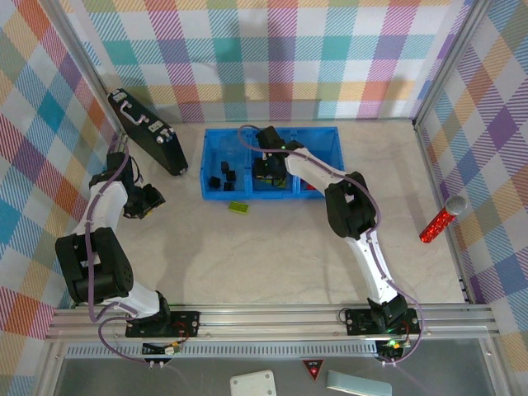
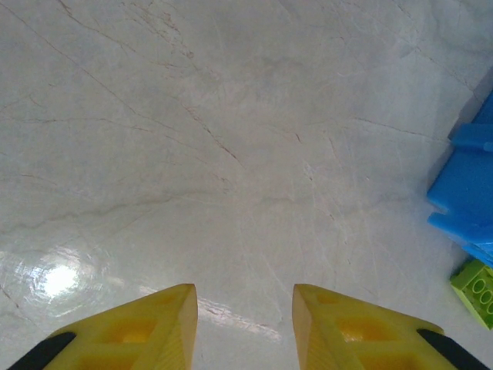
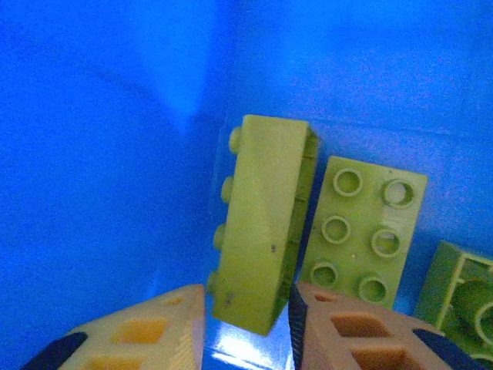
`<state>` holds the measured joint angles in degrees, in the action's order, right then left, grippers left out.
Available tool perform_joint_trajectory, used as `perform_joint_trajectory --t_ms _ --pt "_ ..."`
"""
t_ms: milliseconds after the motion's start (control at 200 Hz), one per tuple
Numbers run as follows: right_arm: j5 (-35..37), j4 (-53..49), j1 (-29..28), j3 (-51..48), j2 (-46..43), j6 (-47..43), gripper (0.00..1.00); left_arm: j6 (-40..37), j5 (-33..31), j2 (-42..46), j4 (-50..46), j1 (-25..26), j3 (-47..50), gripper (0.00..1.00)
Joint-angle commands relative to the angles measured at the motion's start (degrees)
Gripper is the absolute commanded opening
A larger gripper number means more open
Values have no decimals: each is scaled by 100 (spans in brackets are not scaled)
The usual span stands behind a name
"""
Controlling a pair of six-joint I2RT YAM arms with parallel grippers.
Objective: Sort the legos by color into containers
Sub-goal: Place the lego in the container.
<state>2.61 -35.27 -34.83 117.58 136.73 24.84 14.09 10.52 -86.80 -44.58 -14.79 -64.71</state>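
Over the blue tray's middle compartment, my right gripper reaches down. In the right wrist view its jaws stand slightly apart around a lime-green lego turned on its side; a gap shows at the left finger. Two more green legos lie on the blue floor beside it. Black legos sit in the left compartment and a red one in the right. One green lego lies on the table in front of the tray. My left gripper hangs open and empty over bare table.
A black case leans at the back left, just beyond the left arm. A red cylinder with a silver cap stands at the right wall. The tray's corner is at the right edge of the left wrist view.
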Motion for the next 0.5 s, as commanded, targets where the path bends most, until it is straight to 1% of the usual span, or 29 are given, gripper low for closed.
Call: perform_joint_trajectory --t_ms 0,200,495 --pt "-81 -11 -15 172 -185 -84 38 14 99 -43 27 -94 -51 37" --pt "-111 -127 -24 133 -382 -200 38 10 99 -39 27 -92 -58 37" --pt "40 -148 -151 -480 -961 -726 38 5 108 -35 14 -94 -61 37"
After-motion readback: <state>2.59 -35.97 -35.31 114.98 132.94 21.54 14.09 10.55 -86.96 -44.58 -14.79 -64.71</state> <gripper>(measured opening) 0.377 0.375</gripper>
